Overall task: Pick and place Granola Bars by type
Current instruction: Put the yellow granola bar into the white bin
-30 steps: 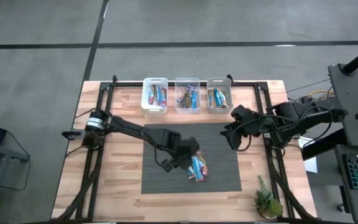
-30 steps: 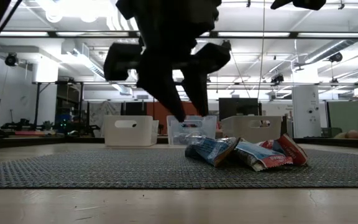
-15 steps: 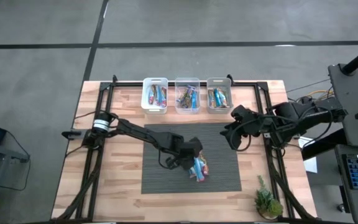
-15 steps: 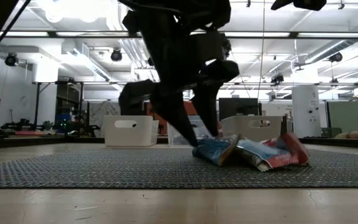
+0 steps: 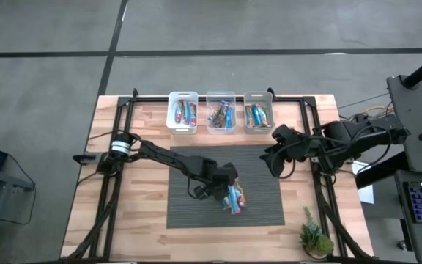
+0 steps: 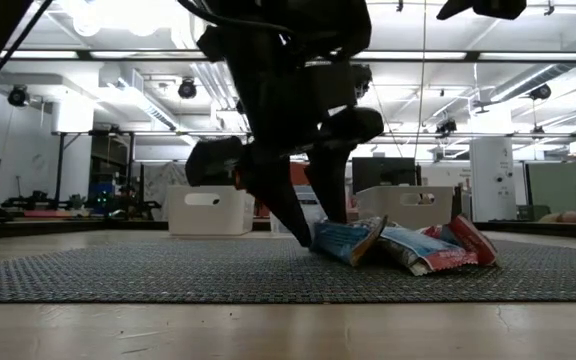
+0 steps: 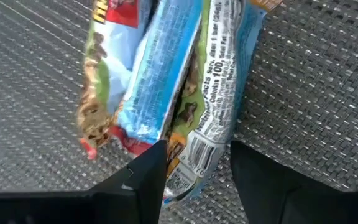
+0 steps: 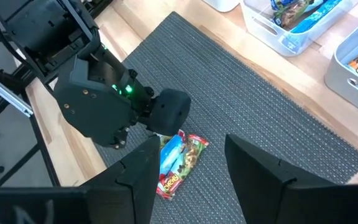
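Three granola bars lie in a small heap on the dark mat: a blue one, one showing a barcode and one with red and green print. My left gripper is open and slants down at the heap's left end, its fingertips down at mat level. The barcode bar's end lies between its fingers. My right gripper waits open, high over the mat's far right corner, with nothing between its fingers. My left gripper's fingers stand on either side of the barcode bar's near end, coming from above and slanting down. Whether they touch the bar, I cannot tell. The bar lies flat on the mat against the blue bar.
Three small bins holding bars stand in a row at the table's far edge. A small potted plant sits at the near right corner. Bare mat lies left of and nearer than the heap.
My left gripper has sunk onto the heap's left end and rolled a little; its fingertips have come from above the bars down to mat level. Its finger gap looks the same.
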`<state>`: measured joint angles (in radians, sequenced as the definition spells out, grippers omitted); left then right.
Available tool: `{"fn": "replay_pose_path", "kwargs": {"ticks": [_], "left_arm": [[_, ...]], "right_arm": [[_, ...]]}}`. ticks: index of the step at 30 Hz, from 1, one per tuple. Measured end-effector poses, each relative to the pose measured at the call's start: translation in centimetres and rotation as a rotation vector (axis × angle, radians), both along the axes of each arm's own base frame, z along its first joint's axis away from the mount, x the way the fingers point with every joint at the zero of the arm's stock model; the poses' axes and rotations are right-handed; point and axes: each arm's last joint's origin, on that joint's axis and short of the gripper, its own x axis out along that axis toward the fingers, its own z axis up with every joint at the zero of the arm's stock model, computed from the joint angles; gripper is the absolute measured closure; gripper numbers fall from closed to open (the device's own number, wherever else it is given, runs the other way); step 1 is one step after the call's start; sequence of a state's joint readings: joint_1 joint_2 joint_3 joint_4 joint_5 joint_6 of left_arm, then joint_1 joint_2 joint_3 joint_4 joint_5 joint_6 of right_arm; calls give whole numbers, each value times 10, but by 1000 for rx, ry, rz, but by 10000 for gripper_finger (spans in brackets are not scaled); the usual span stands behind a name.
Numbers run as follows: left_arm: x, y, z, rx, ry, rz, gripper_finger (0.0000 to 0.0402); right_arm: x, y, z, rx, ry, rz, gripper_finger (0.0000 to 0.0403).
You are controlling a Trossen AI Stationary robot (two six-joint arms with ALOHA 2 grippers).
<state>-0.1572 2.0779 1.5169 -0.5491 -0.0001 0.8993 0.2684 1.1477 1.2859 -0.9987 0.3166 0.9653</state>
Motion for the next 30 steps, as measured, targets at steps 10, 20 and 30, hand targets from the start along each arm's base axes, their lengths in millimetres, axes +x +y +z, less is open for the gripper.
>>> {"fn": "replay_pose_path", "kwargs": {"ticks": [10, 20, 30], "left_arm": [[1, 1, -8, -14, 22, 23, 243], [2, 6, -8, -32, 26, 64, 243], [1, 9, -9, -18, 37, 78, 284]], "right_arm": [[1, 0, -7, 1, 13, -3, 232], [2, 1, -14, 6, 33, -15, 232], [2, 1, -14, 2, 31, -10, 232]]}}
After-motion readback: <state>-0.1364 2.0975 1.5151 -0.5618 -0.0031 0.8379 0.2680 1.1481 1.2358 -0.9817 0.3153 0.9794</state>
